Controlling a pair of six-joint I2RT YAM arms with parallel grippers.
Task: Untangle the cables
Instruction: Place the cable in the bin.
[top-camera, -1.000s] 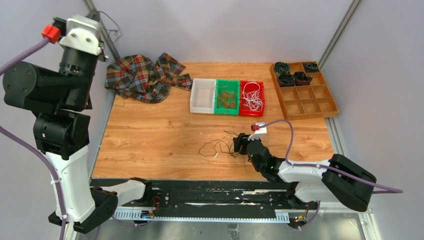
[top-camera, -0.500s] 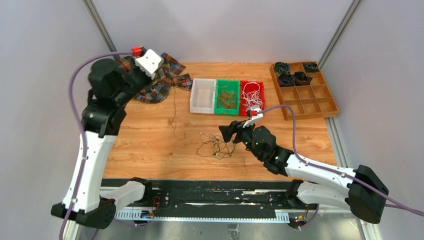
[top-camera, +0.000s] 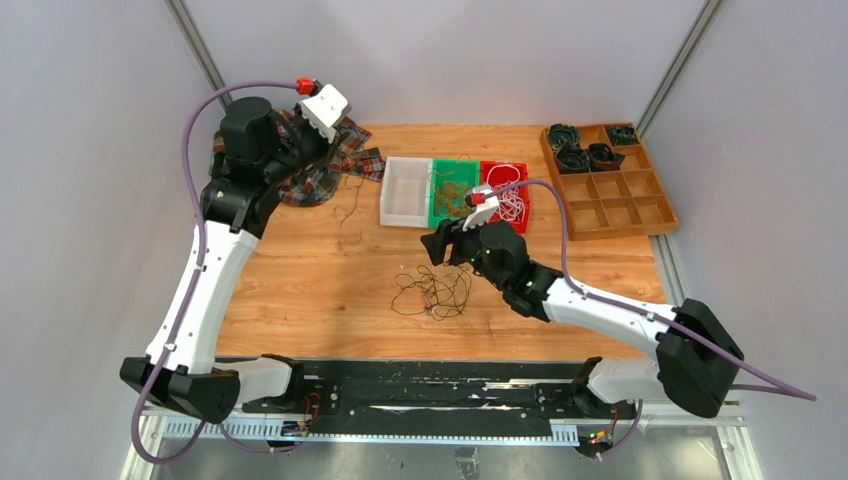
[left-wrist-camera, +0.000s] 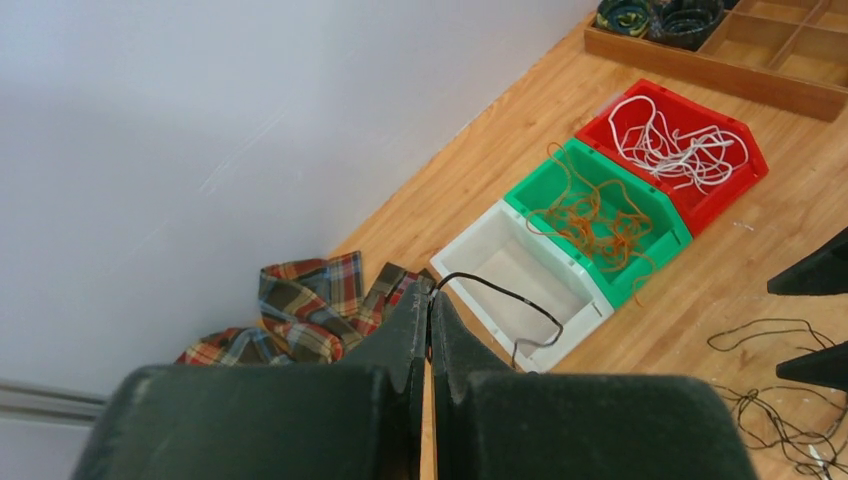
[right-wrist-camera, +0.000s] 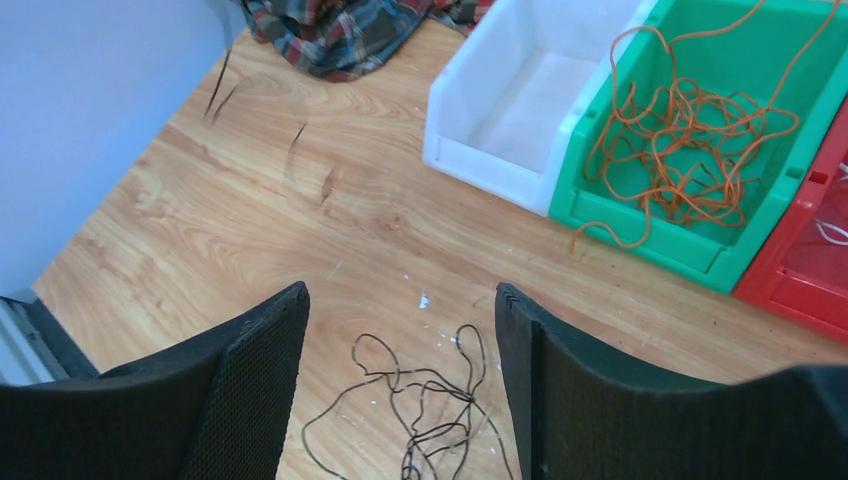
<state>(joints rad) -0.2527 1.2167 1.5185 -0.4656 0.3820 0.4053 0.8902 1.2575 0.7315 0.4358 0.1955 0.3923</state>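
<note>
- Plaid cloth (top-camera: 312, 186): crumpled at the far left corner of the tabletop (top-camera: 300, 285); partly hidden behind the left arm.
- Left gripper (left-wrist-camera: 430, 302): raised above the near edge of the cloth; fingers pressed together with no gap; pinched on a single black cable (left-wrist-camera: 503, 296).
- That black cable: leaves the fingertips, arcs out and hangs down between the cloth and the white bin (left-wrist-camera: 505, 268) in the top view; whether its lower end touches the tabletop cannot be told.
- White bin: leftmost of three bins standing side by side at the far middle of the tabletop; nothing seen lying inside it.
- Black cables (top-camera: 432, 292): a loose tangle of thin loops lying flat on the tabletop, in front of the bins and apart from them.
- Right gripper (right-wrist-camera: 400, 300): jaws spread wide; nothing between the fingers; it hangs above the tabletop, between the tangle and the bins, with the tangle's far loops showing in the gap in its wrist view.
- Green bin (right-wrist-camera: 690, 247): middle of the row, touching the white bin; holds a heap of copper-orange cables (right-wrist-camera: 690, 150); one orange loop hangs over the front wall.
- Red bin (left-wrist-camera: 737, 186): right end of the row; holds white cables (left-wrist-camera: 670, 145) in a loose pile.
- Wooden tray (top-camera: 620, 186): divided into compartments, at the far right corner; dark coiled rolls (top-camera: 585, 152) sit in its far compartments.
</note>
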